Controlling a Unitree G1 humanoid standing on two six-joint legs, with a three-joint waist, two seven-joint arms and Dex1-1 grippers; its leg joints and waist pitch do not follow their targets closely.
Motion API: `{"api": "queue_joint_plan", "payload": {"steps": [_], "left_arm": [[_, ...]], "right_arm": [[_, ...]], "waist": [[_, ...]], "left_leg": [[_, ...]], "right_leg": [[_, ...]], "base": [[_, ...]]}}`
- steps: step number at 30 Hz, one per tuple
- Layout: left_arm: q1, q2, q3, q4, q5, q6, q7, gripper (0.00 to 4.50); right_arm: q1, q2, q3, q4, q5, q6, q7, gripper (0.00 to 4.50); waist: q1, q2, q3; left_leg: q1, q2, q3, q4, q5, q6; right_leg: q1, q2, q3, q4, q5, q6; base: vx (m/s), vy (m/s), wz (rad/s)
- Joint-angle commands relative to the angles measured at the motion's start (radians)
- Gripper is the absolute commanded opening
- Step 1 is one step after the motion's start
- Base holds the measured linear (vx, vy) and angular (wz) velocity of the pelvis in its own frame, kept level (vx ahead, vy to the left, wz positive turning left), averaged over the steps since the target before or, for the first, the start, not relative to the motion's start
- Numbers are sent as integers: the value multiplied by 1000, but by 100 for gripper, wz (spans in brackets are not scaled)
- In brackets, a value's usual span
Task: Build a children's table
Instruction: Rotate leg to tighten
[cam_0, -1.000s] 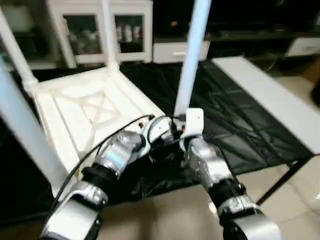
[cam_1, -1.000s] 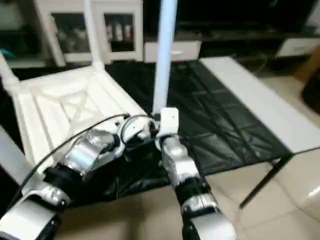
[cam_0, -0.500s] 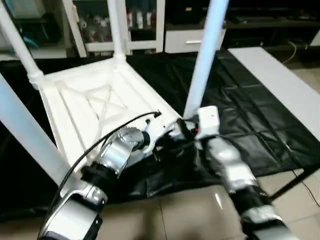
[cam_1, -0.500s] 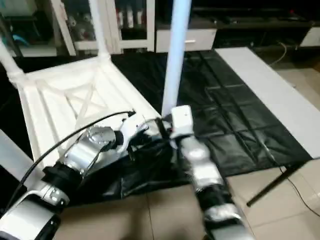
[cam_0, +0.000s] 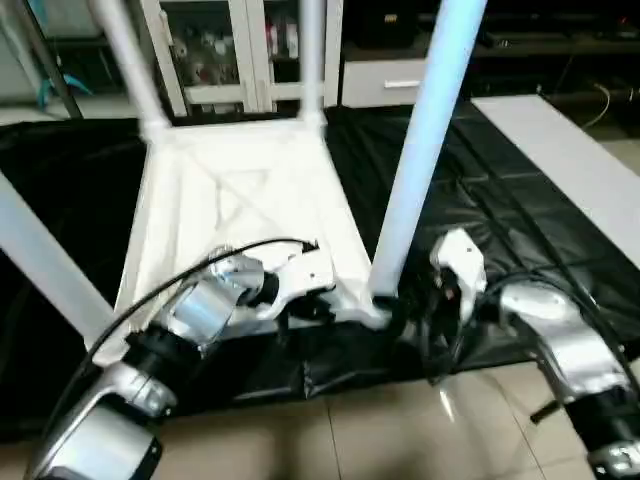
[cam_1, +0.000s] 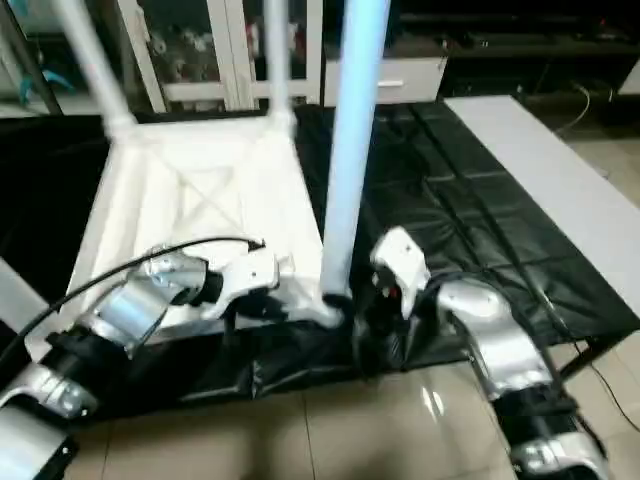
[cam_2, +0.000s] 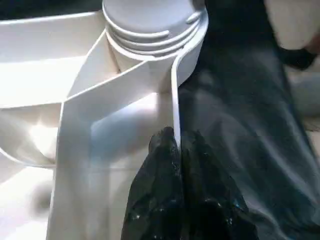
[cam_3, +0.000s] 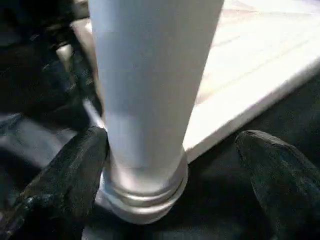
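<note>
The children's table lies upside down on a black sheet, its X-ribbed tabletop (cam_0: 240, 210) facing up. White legs stand in its corners: two at the far side (cam_0: 130, 60), one near left (cam_0: 45, 270), one near right (cam_0: 425, 150). My left gripper (cam_2: 173, 142) is shut on the tabletop's thin rim wall, just beside the near right corner socket (cam_2: 150, 35). My right gripper (cam_3: 172, 139) is open, one black finger (cam_3: 75, 180) on each side of the near right leg's base (cam_3: 150, 100), apart from it.
A flat white board (cam_0: 560, 150) lies on the right of the black sheet (cam_0: 480, 210). White glass-door cabinets (cam_0: 230, 50) stand behind. Tiled floor (cam_0: 350, 430) runs along the front edge, under my forearms.
The camera has shifted. My right gripper's fingers have spread apart at the near right leg's base, and the right arm has swung out to the right. The left gripper stays pinched on the rim.
</note>
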Motion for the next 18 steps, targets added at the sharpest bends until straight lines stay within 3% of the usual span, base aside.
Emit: {"api": "queue_joint_plan", "payload": {"steps": [1, 2, 3, 6, 7, 9, 11, 14, 15, 18], "left_arm": [[78, 9, -134, 55, 49, 50, -69, 0], [80, 14, -138, 44, 48, 57, -81, 0], [92, 31, -150, 7, 45, 79, -112, 0], [102, 41, -155, -16, 44, 92, -127, 0], [105, 44, -156, -23, 45, 96, -130, 0], [109, 46, -155, -31, 48, 102, -129, 0], [109, 45, -156, -32, 49, 104, -128, 0], [111, 48, -158, -43, 51, 114, -127, 0], [112, 49, -159, -48, 50, 118, -128, 0], [119, 55, -160, -65, 48, 133, -128, 0]], "right_arm": [[0, -16, 13, -27, 13, 12, 41, 438], [-1, -21, 20, -29, 11, 9, 58, 438], [-10, -25, 44, -33, 12, 17, 100, 438], [-17, -21, 61, -32, 12, 31, 126, 438], [-26, -16, 69, -16, 2, 24, 136, 438], [-55, 2, 79, 41, -19, 0, 161, 438], [-72, 11, 79, 73, -24, -10, 164, 402], [-103, 29, 84, 120, -30, -24, 180, 399], [-105, 31, 85, 124, -31, -25, 186, 391], [-110, 25, 97, 130, -31, -28, 214, 360]], "waist": [[-3, -10, -35], [-3, -12, -35], [-4, -19, -35], [-5, -13, -38], [-5, -22, -39], [-5, -19, -40], [-5, -19, -39], [-4, -18, -41], [-5, -23, -43], [-4, -24, -43]], "left_leg": [[-9, 28, 3, -63, -128, 95], [-9, 28, 3, -63, -124, 95], [-11, 27, 4, -62, -112, 98], [-14, 27, 2, -60, -77, 108], [-13, 27, 3, -59, -75, 110], [-13, 27, 3, -58, -78, 113], [-12, 27, 3, -59, -86, 107], [-11, 27, 3, -58, -76, 103], [-14, 26, 2, -57, -63, 107], [-13, 26, 3, -55, -48, 117]], "right_leg": [[50, -50, 44, -66, -120, -254], [50, -51, 44, -66, -120, -254], [51, -51, 44, -65, -112, -252], [51, -50, 42, -59, -72, -257], [51, -49, 41, -59, -66, -258], [50, -52, 40, -56, -67, -267], [49, -51, 41, -60, -87, -265], [50, -50, 41, -56, -65, -268], [52, -50, 40, -52, -44, -273], [53, -50, 40, -51, -26, -275]], "base": [[0, 0, 0], [0, 0, 0], [0, 0, 0], [0, 0, 0], [0, 0, 0], [0, 0, 0], [0, 0, 0], [0, 0, 0], [0, 0, 0], [0, 0, 0]]}}
